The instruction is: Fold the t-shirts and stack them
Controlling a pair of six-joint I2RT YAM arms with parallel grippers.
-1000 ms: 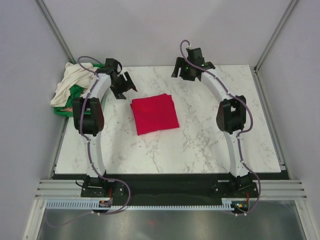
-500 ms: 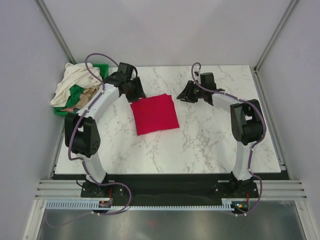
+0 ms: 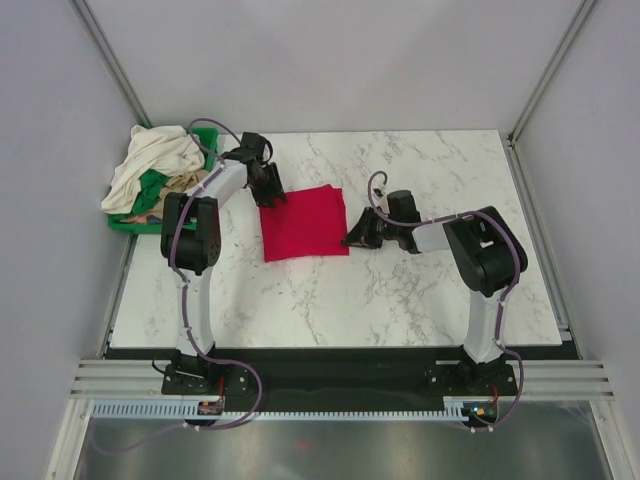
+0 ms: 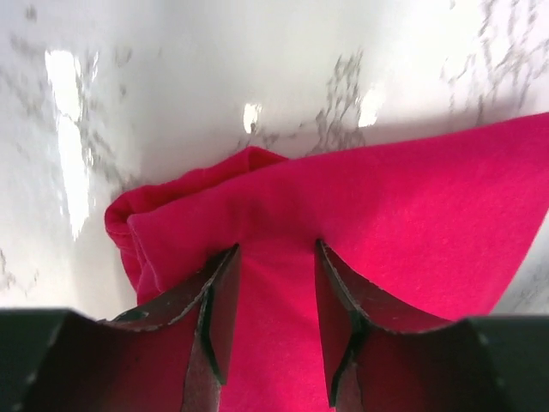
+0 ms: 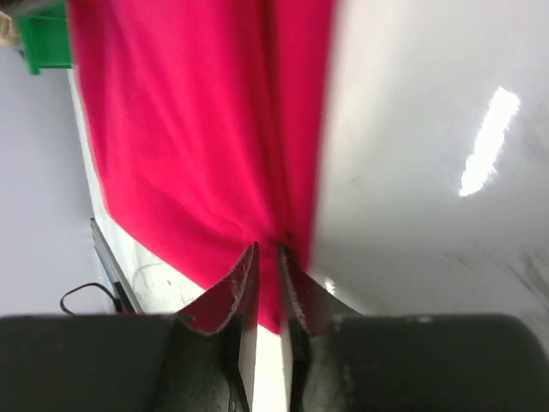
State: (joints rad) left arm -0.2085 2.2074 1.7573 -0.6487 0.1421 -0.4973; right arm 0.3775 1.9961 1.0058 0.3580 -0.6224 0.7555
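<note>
Red t-shirt (image 3: 303,222) lies folded on the bench (image 3: 430,170), a bit left of centre. Cream and tan shirts (image 3: 150,165) are heaped on the green tray (image 3: 125,222) at far left.

Risk: a claw catches only the top layer, so a lift peels the fold open. An uneven pull skews it.

Right claw (image 5: 268,249) is nearly closed, not yet gripping, at the shirt's right edge. Left claw (image 4: 275,247) is narrow at the far-left corner with red fabric between the fingers; can't tell if it grips.
</note>
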